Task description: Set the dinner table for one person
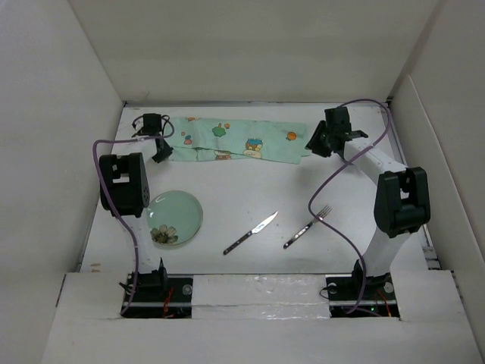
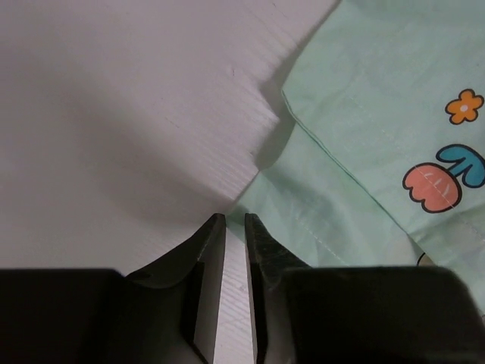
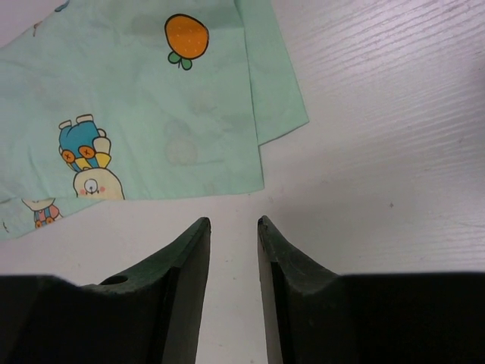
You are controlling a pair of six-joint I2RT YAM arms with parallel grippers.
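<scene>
Your worktop [image 1: 227, 189], a plain matte-white rectangle, fills the floor of a white-walled enclosure [image 1: 250, 53]. In the overhead view its wider span runs left to right, one long edge by the arm bases and the other against the back wall.

Along that far edge lies a mint-green cartoon-print placemat [image 1: 235, 140], rumpled and folded over itself, its long axis parallel to the worktop's. On your near left sits a pale green glass plate [image 1: 178, 212] with a flower motif at its near rim. Toward the middle, a knife [image 1: 250, 233] lies on a diagonal, blade pointing far and right. A fork [image 1: 308, 227] lies beside it on much the same slant, tines far and right, the two clearly apart.

Your left end effector [image 1: 161, 149] hangs at the placemat's left end. From its wrist camera the left end effector [image 2: 235, 227] shows only a narrow slit between the jaws, with white worktop [image 2: 114, 114] visible through it and nothing gripped; the cloth's corner [image 2: 364, 152] lies between the tips.

Your right end effector [image 1: 318, 144] is at the placemat's right end. Its wrist view shows it [image 3: 233, 227] moderately parted and empty, over bare worktop [image 3: 394, 152] just short of the cloth's corner [image 3: 151, 114].
</scene>
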